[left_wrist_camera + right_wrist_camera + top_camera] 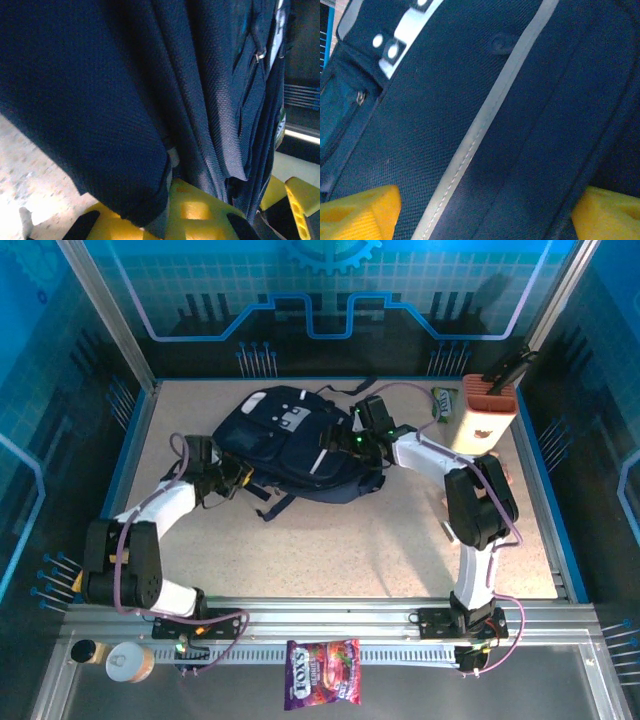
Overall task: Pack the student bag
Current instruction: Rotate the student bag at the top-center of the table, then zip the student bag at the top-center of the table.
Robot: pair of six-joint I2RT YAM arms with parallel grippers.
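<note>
- Backpack [280, 445]: dark navy, lying flat on the counter [400, 540] in the far-centre area. Its long axis runs diagonally from far-left to near-right. The rounded end points far-left, and the face with the pale grey buckle patches [295, 420] is turned up.
- Black straps [272, 508]: trail loose from the near edge of the backpack onto the counter.
- Left tool [238, 476]: at the near-left edge of the backpack, clenched on a fold of its fabric. In the left wrist view the navy cloth [125, 100] hangs down over the yellow fingers [200, 210] and is pinched between them.
- Left arm: rises from its base at the near-left, bends at the elbow [125, 560], then stretches forward and right, low over the counter.
- Right tool [345, 440]: over the right half of the backpack, released. In the right wrist view its yellow fingers [360, 210] stand wide apart at the two lower corners. The navy fabric and a pale stripe [485, 125] span the space between them.
- Right arm: climbs from its base at the near-right to a high elbow [480, 500], then reaches left and slightly forward over the backpack.
- Tall cream and orange box [485, 415]: upright at the far-right of the counter, apart from the backpack, with a small green packet [443, 403] just beside it.
- Sweets bag [322, 687] and lidded cup [128, 662]: on the near rail, in front of the arm bases.
</note>
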